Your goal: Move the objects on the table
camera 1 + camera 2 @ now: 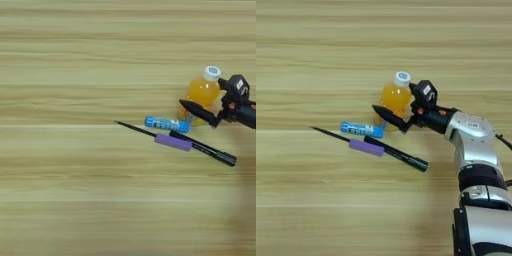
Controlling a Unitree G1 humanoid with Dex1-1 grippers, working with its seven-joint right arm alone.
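Observation:
A small orange juice bottle [201, 93] with a white cap [212, 73] stands on the table [75, 70] at the right. My right gripper [394, 98] is open, its two black fingers straddling the bottle: one long finger [390, 117] crosses in front of the base, the other [418, 89] sits beside the cap. Whether they touch the bottle I cannot tell. Just left of the bottle lies a short blue tube [166, 123]. In front of it a long thin black pen [215, 154] lies slanted, with a purple-handled screwdriver with a thin black shaft against its near side.
My silver forearm [472, 134] comes up from the bottom right corner in the right eye view. Bare wood stretches across the left half and the far side of the table.

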